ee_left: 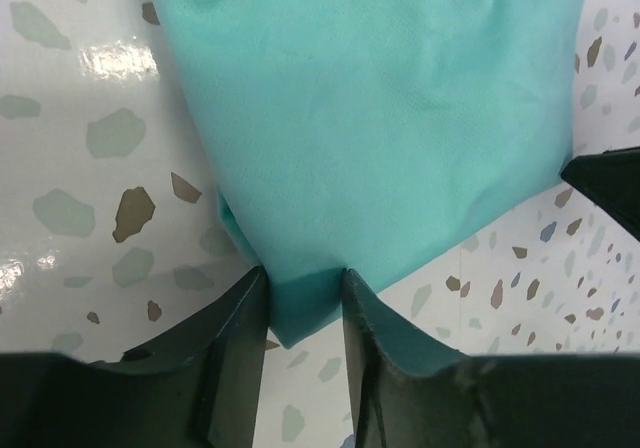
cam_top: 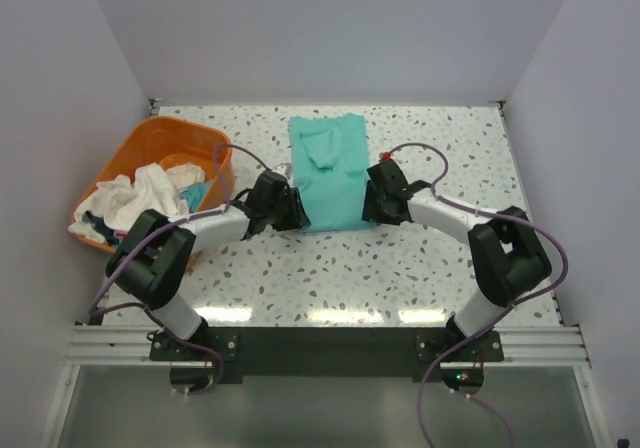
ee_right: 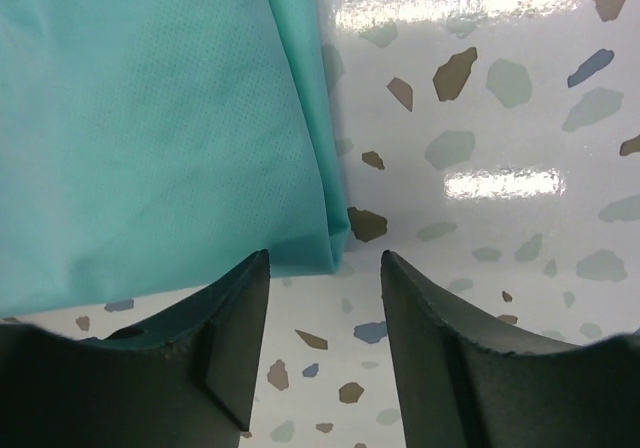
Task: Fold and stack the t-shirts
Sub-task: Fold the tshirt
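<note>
A teal t-shirt (cam_top: 328, 173), partly folded, lies flat in the middle of the table. My left gripper (cam_top: 295, 213) sits at its near left corner. In the left wrist view the gripper (ee_left: 305, 278) is open, and the corner of the shirt (ee_left: 380, 118) lies on the table between the fingers. My right gripper (cam_top: 372, 206) sits at the near right corner. In the right wrist view the gripper (ee_right: 325, 258) is open and holds nothing. The shirt's corner (ee_right: 150, 118) lies just ahead of its left finger.
An orange basket (cam_top: 150, 133) stands at the left and holds a heap of white and dark clothes (cam_top: 140, 193). White walls close the table's back and sides. The right gripper's dark tip (ee_left: 610, 188) shows in the left wrist view.
</note>
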{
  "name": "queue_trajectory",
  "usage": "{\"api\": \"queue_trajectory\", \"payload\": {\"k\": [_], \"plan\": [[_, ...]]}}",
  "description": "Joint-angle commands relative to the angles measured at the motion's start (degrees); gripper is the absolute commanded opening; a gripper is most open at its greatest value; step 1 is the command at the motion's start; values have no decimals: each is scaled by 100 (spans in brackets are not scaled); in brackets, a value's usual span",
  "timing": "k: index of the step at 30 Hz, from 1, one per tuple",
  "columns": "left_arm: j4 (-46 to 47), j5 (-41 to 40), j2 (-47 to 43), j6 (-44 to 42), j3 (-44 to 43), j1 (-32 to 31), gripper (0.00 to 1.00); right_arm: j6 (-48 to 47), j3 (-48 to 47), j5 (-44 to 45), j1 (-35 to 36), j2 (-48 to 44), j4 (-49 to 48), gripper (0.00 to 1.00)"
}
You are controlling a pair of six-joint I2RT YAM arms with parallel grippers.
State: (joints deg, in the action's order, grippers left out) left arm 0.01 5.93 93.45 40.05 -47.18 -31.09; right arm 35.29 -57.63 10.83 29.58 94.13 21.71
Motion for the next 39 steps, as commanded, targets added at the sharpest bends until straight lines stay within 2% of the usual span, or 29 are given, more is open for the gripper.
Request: {"api": "queue_trajectory", "payload": {"k": [1,6,8,10,11,12,14,18,22,23,27,29,33,39], "plan": [[543,294,112,73,121,7,38,127,-56,-107,-40,211,-264,51],[614,321,217,99,253,-11,33,233,163,-432,-40,404,-598,43],[605,347,253,91,262,-20,26,268,182,-441,-40,475,-633,38],[623,365,253,91,297,-46,16,277,190,-511,-32,536,-590,25],[623,373,244,82,349,-64,1,294,225,-599,-40,537,-598,20],[597,391,209,73,376,-116,0,321,391,-626,-32,493,-650,11],[544,426,95,29,507,-204,0,347,620,-713,-32,239,-765,1],[237,304,-676,116,929,-747,0,338,1497,-766,-31,-639,-590,0],[-192,339,-1538,406,1474,-1241,0,259,2333,-1074,-23,-2036,-213,0],[-386,321,-1723,459,1640,-1328,0,251,2465,-1187,-23,-2622,137,0],[-449,636,-2628,714,1914,-1803,0,250,2967,-1688,-14,-4014,930,0],[-484,908,-2779,793,1862,-1918,0,312,2942,-1751,-5,-4663,1350,0],[-511,1068,-3016,873,1616,-1927,0,330,2355,-1523,-14,-5123,1721,0],[-1205,295,-2850,627,614,-1796,0,277,1220,-276,-23,-4703,2021,0]]}}
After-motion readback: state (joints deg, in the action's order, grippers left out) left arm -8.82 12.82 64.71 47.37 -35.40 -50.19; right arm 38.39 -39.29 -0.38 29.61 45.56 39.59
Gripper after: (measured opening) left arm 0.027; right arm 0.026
